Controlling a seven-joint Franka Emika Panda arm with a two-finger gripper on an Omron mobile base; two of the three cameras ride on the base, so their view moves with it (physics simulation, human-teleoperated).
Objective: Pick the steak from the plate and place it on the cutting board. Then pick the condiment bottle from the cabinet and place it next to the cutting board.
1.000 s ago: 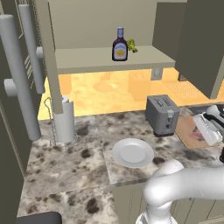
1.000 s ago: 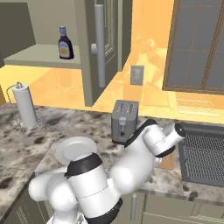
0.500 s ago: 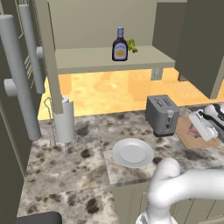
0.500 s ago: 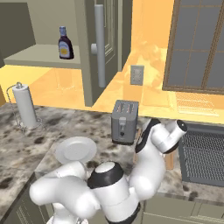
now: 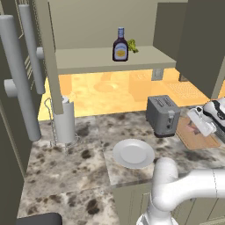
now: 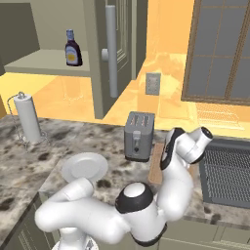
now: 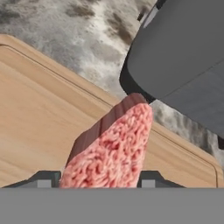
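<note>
Your arm (image 6: 97,217) was a run of glossy white, rounded tube-like links, thick and smooth, with no cables or screws to be seen. Dark, near-black rings and caps marked its joints, and the white hand (image 5: 206,118) carried a grey boxy part.

Toaster (image 5: 163,115), paper-towel holder (image 5: 64,121), perhaps greens (image 5: 132,45).

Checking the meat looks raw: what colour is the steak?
Pinkish-red steak with a browner edge, clearest in the hand view.
</note>
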